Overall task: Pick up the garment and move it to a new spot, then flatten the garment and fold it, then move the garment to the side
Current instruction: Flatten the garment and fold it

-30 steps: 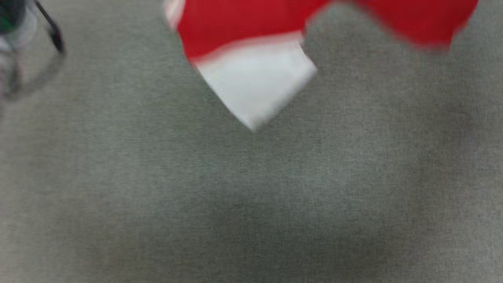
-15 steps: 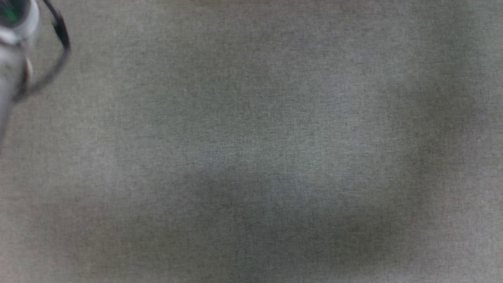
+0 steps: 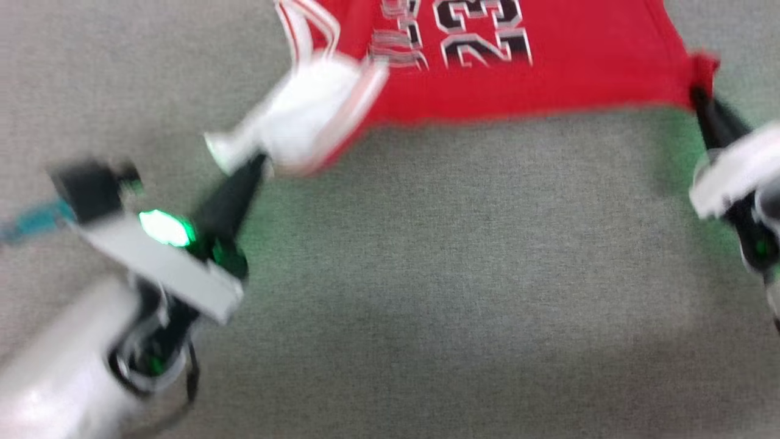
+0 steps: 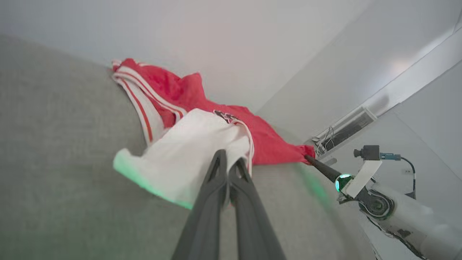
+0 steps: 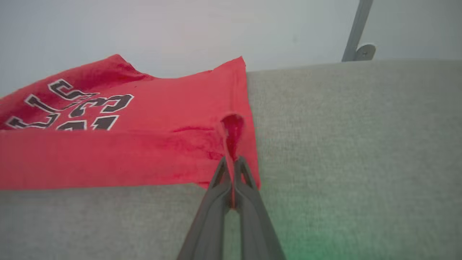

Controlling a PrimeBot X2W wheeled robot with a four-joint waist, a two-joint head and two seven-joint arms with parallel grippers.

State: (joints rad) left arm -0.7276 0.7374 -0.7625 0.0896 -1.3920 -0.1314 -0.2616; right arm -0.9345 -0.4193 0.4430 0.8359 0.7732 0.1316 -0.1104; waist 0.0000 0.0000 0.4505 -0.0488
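The garment (image 3: pixel 548 79) is a red T-shirt that sits at 12 o'clock in the head view. Its near edge is stretched in a straight line between the two grippers, over the grey cloth-covered table (image 3: pixel 426 274).

The white sleeve (image 3: pixel 304 116), edged in red and white stripes, hangs off the shirt's 9 o'clock end. There the left gripper (image 3: pixel 259 161) has its dark fingers pressed together on the sleeve fabric, as the left wrist view (image 4: pixel 228 164) also shows. The left arm comes in from 8 o'clock, with its pale forearm low in the corner and its fingers pointing toward 1 o'clock. A green light (image 3: pixel 164 228) glows on its wrist.

At the shirt's 3 o'clock end, the right gripper (image 3: pixel 698 97) pinches a red hem corner. In the right wrist view (image 5: pixel 231 160) its fingers are closed on a raised fold of fabric. The right arm enters from the 3 o'clock edge, and its fingers slant toward 11 o'clock.

The shirt bears a large "23" (image 3: pixel 481 36) in black with a white outline. The lettering at 9 o'clock of the number is blurred, cut off by the frame, and unreadable.
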